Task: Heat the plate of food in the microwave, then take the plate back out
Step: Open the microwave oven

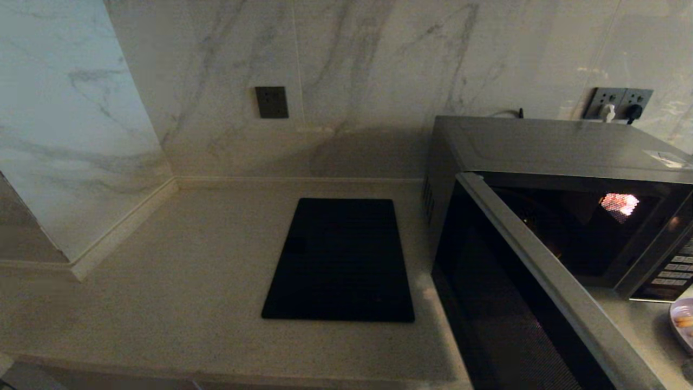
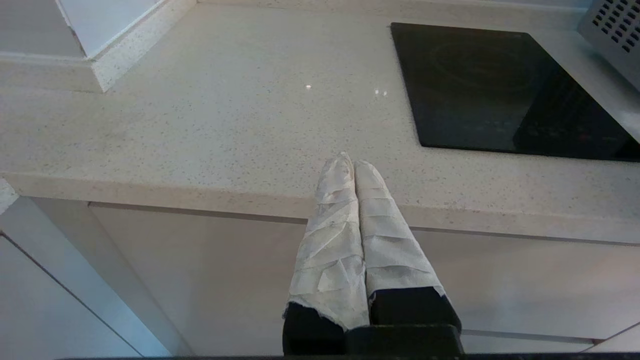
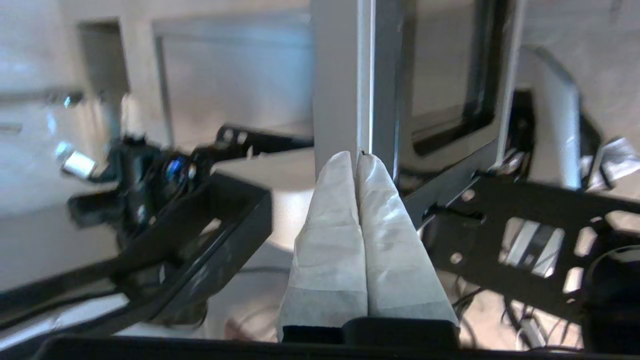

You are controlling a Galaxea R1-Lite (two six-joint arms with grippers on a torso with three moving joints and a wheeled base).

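Microwave [image 1: 563, 216]: silver-grey box oven on the right of the countertop [image 1: 189, 281], against the marble wall. Door [image 1: 503, 303] swung open toward the camera; cavity dark, one small lit patch inside; keypad at the right edge.

Plate of food [image 1: 683, 322]: pale plate with orange-tan pieces, on the counter at the far right edge of the head view, just in front of the keypad, outside the oven; only partly in frame.

Black slab [image 1: 341, 260]: flat rectangle lying on the counter, just left of the microwave.

Left gripper [image 2: 354, 167]: cloth-wrapped fingers pressed together, empty, low before the counter's front edge, apart from the slab.

Right gripper [image 3: 357, 162]: wrapped fingers closed together, holding nothing, tips near a grey upright panel; surroundings unclear.
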